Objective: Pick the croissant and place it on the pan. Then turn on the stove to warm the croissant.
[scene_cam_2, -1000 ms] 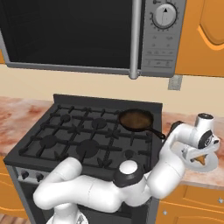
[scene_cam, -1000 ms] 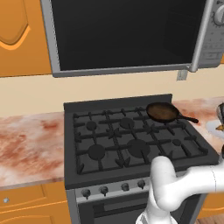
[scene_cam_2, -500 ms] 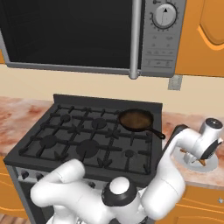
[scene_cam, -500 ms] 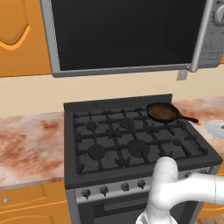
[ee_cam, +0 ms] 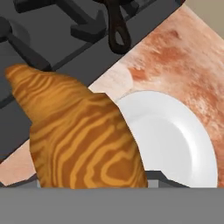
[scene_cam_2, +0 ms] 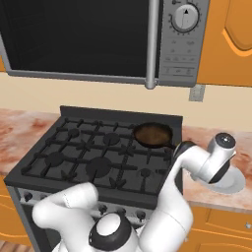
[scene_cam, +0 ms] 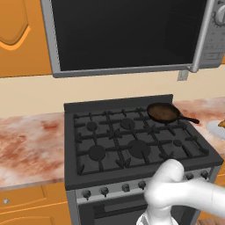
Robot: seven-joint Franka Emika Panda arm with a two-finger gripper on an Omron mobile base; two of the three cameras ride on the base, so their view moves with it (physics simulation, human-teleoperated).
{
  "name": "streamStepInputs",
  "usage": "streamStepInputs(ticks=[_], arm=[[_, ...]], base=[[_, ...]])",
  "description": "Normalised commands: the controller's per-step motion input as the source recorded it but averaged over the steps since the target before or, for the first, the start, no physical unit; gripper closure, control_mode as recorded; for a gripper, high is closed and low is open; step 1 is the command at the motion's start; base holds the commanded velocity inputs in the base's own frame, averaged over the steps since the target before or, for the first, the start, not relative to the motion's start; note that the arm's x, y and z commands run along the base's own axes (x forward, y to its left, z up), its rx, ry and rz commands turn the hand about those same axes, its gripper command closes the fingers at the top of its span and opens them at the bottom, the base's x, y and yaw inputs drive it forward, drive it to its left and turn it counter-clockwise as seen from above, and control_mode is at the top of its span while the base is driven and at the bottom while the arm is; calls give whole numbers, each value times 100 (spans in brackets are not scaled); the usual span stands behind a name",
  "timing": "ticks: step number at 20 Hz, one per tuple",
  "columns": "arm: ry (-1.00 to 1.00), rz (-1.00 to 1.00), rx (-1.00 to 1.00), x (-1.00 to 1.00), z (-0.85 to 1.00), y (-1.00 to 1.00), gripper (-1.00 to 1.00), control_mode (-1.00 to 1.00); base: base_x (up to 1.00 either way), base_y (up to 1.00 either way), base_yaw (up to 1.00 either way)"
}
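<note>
Hand view: croissant against tool

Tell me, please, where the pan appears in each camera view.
Left base view: pan on the stove's back right burner, handle pointing right.
Right base view: pan at the stove's back right, just left of the arm.
Hand view: just its handle end, top centre.
Shared landmark: white plate.
</note>
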Motion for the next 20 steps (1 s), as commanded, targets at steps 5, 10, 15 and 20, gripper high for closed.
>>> streamStepInputs(ticks=[5, 10, 15, 20], arm=[[0, 3, -2, 19, 43, 67, 100, -100], [0, 0, 0, 30, 19, 44, 100, -100], [0, 0, 0, 33, 15, 46, 100, -100], [0, 0, 0, 27, 23, 36, 100, -100]], base=[[0, 0, 0], [0, 0, 0], [0, 0, 0], [0, 0, 0]])
